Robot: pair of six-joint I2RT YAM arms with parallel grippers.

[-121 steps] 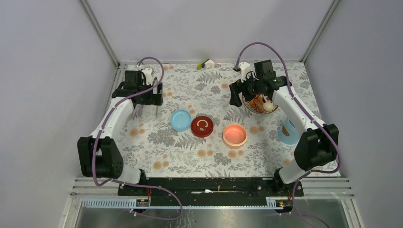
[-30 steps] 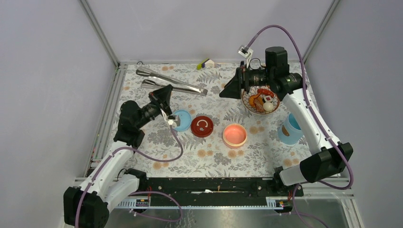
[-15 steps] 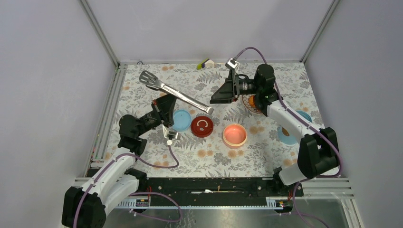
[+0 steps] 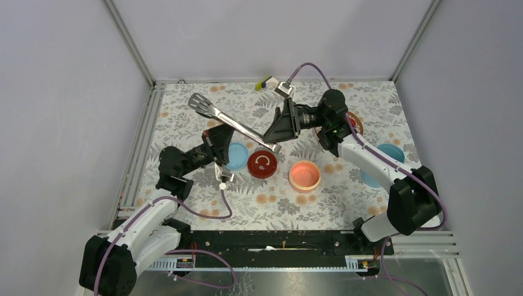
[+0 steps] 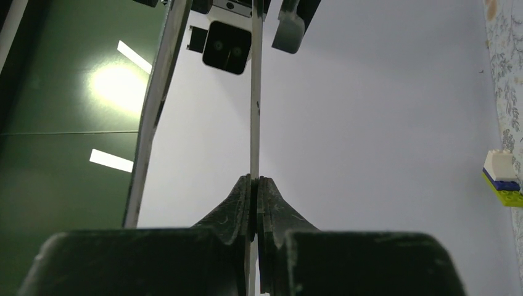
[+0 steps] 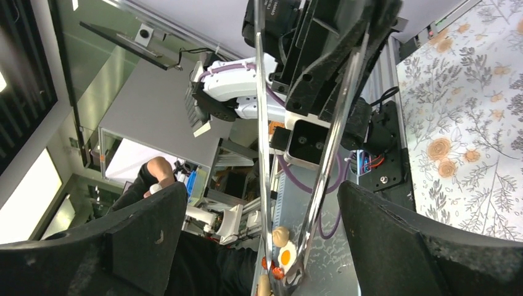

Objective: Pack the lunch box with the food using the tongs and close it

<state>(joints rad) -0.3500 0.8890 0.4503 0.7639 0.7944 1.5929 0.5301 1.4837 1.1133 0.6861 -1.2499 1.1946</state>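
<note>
A: Tongs [image 4: 234, 125], location and heading?
B: Held in the air above the far-left part of the table [image 4: 185, 185]. The long axis runs diagonally: scalloped heads point far-left, and the joined end points near-right, close to the dark red lid [image 4: 262, 164].
A: Grips?
B: The left gripper [image 4: 217, 138] is pinched tight on one tong arm. The right gripper [image 4: 276, 131] stands wide, its fingers [image 6: 142, 240] straddling both arms without pinching.
A: Margins?
B: The heads sit inside the left rail and back wall. Bare cloth lies between the pink bowl [image 4: 304, 175] and the near edge.
</note>
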